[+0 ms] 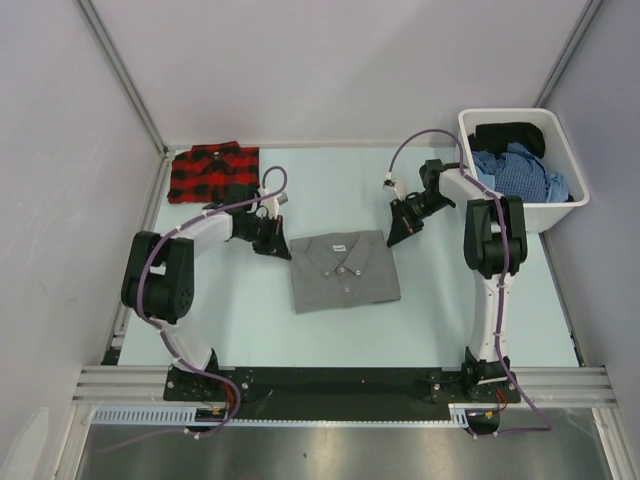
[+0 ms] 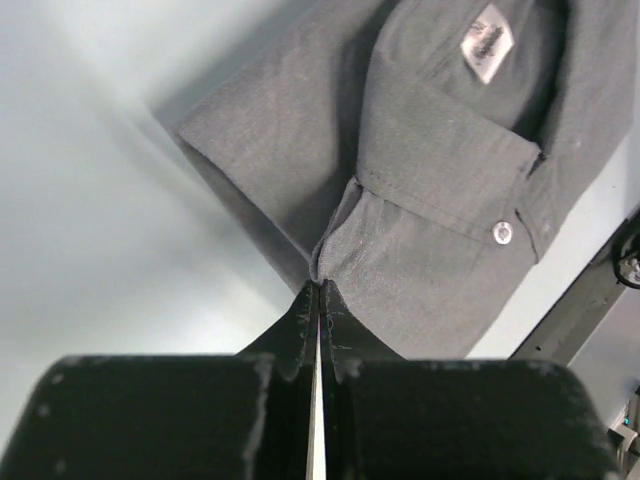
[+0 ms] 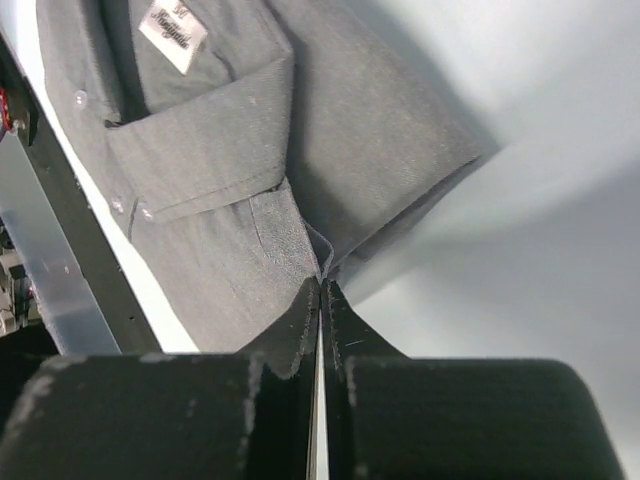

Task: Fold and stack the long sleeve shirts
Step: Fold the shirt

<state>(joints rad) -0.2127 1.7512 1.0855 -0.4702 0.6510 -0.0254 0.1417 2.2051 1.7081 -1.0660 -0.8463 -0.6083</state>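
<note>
A plain grey long sleeve shirt (image 1: pixel 345 270) lies folded flat in the middle of the table, collar toward the far side, with a white neck label (image 2: pixel 487 40). My left gripper (image 1: pixel 274 243) is at its far left corner. In the left wrist view the left gripper (image 2: pixel 319 290) is shut and grey cloth (image 2: pixel 440 150) puckers at its tips. My right gripper (image 1: pixel 403 232) is at the far right corner. In the right wrist view the right gripper (image 3: pixel 322 285) is shut on the edge of the shirt (image 3: pixel 230 150). A red-and-black plaid shirt (image 1: pixel 213 172) lies folded at the far left.
A white bin (image 1: pixel 552 210) holding blue and black clothes (image 1: pixel 520 165) stands at the far right, just behind the right arm. Grey walls enclose the table on three sides. A black rail (image 1: pixel 340 385) with both arm bases runs along the near edge.
</note>
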